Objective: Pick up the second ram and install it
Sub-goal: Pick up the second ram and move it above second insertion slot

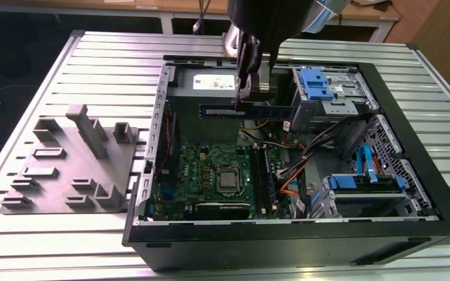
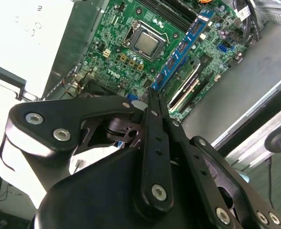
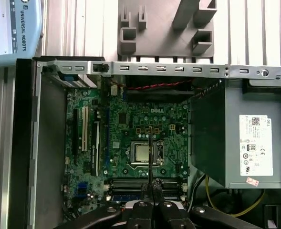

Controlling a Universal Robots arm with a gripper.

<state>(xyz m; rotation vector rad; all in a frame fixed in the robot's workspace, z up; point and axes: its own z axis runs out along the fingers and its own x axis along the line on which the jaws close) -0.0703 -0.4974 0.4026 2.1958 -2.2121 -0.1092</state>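
Note:
The second ram (image 1: pixel 268 110) is a thin dark blue strip hanging level above the open computer case, over the motherboard. My gripper (image 1: pixel 243 100) comes down from above and is shut on the strip near its middle. In the second wrist view the ram (image 2: pixel 183 47) runs out from between the black fingers (image 2: pixel 155 124) over the green motherboard (image 2: pixel 111 52). The first wrist view shows the ram (image 3: pixel 150 157) edge-on as a thin dark line above the processor socket (image 3: pixel 141 152). The long black slot rails (image 1: pixel 261 175) lie below on the motherboard (image 1: pixel 201 172).
The black case (image 1: pixel 287 246) lies open on a slatted metal table (image 1: pixel 92 58). Inside are a grey power supply (image 1: pixel 209 82), blue-tabbed drive cages (image 1: pixel 319 85) and loose cables (image 1: pixel 295 170). A grey parts fixture (image 1: pixel 68 164) stands on the exterior view's left.

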